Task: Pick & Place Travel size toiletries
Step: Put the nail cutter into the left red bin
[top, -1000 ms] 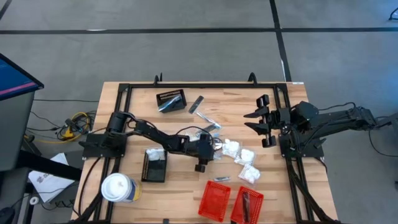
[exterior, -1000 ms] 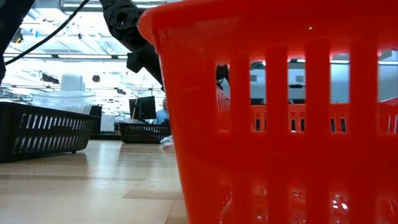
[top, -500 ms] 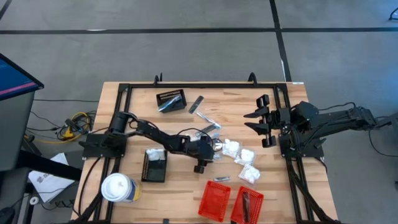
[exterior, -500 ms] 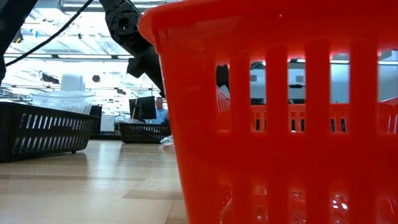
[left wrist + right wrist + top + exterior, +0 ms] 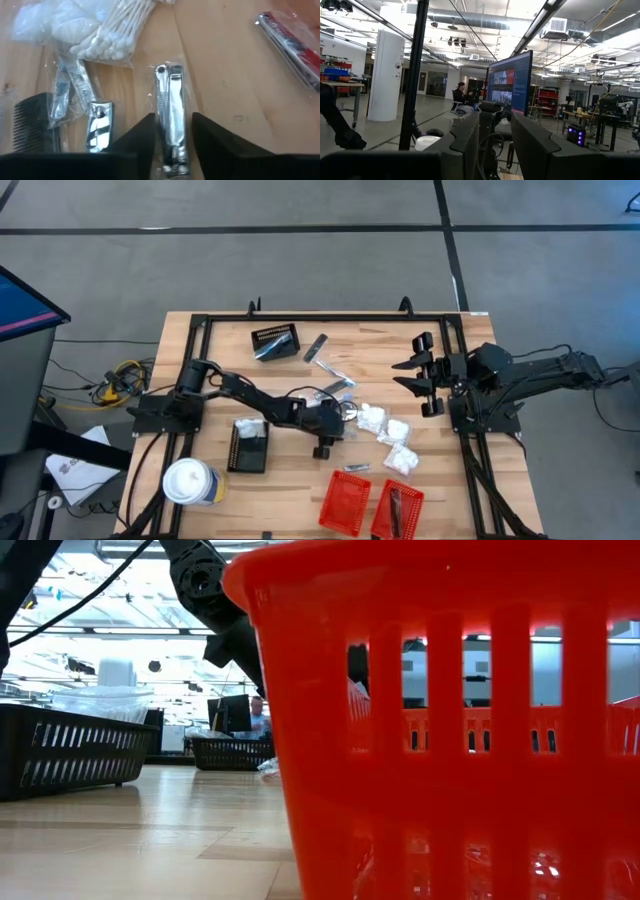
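Observation:
The travel size toiletries lie loose at mid-table: white clear-wrapped packets (image 5: 395,430), silvery pieces (image 5: 335,370), a pack of cotton swabs (image 5: 117,30), a dark comb (image 5: 32,120) and a silvery nail clipper (image 5: 170,110) in a clear wrapper, flat on the wood. My left gripper (image 5: 340,412) slants down over that pile. In its wrist view it is open (image 5: 172,122), with one finger on each side of the clipper. My right gripper (image 5: 418,375) waits raised at the table's right side, open (image 5: 495,120) with nothing between its fingers. My left gripper has its fingers (image 5: 145,137) on either side of the nail clipper's near end (image 5: 172,150), coming slanting from above and lying along it. A narrow gap shows on each side. Whether the fingers touch the clear wrapper I cannot tell. The clipper lies flat on the table.
Two black slotted baskets (image 5: 275,342) (image 5: 248,445) stand at the far and near left. Two red baskets (image 5: 345,500) (image 5: 397,510) stand at the near edge, one filling the low view (image 5: 450,720). A large white lidded cup (image 5: 190,480) stands near left.
My left arm has dipped a little toward the toiletries; nothing on the table has moved.

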{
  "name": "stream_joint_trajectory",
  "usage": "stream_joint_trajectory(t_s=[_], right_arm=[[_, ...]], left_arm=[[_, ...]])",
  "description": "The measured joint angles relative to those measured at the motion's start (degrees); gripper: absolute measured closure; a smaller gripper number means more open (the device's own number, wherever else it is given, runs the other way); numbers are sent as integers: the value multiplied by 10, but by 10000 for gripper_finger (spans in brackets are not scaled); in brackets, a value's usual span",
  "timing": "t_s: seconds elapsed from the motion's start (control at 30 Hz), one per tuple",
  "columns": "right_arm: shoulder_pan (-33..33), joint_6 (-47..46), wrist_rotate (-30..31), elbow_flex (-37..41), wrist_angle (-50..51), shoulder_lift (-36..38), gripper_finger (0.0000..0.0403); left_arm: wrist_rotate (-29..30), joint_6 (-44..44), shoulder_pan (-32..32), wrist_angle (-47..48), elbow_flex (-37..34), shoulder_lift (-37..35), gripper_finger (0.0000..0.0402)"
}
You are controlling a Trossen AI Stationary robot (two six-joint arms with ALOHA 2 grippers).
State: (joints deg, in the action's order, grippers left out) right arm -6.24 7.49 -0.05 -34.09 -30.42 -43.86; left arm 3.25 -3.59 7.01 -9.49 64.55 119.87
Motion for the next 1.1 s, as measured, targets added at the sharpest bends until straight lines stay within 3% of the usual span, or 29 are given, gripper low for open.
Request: stream_joint_trajectory(t_s=[0.17,0.43,0.83,1.1], right_arm=[[0,0,0,0,0,0,294],[0,0,0,0,0,0,294],[0,0,0,0,-2,-23,294],[-1,33,-1,-1,-32,-75,294]], left_arm=[[9,18,0,0,0,0,359],[56,24,-2,16,-6,-52,359],[53,22,14,-35,-63,-247,358],[-76,43,31,-210,-153,-373,358]])
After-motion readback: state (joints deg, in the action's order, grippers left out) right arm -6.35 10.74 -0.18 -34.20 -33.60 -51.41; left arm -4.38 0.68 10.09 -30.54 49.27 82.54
